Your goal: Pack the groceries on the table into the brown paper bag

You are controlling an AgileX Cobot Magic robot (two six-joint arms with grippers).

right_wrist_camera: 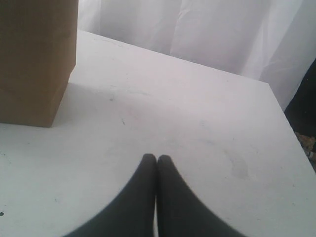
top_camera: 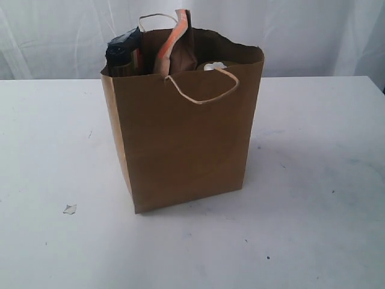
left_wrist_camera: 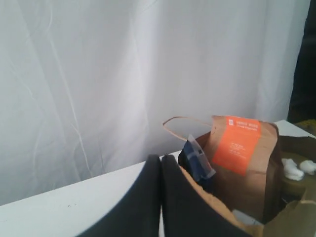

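Observation:
The brown paper bag stands upright in the middle of the table. Groceries poke out of its top: a dark blue packet at the left, a brown pouch with an orange label in the middle, something white behind. Neither gripper shows in the exterior view. My left gripper is shut and empty beside the bag's rim, close to the dark blue packet and the pouch. My right gripper is shut and empty over bare table, apart from the bag.
A small pale scrap lies on the table to the bag's front left. A white curtain hangs behind the table. The table's edge runs near my right gripper's side, with a dark gap beyond it.

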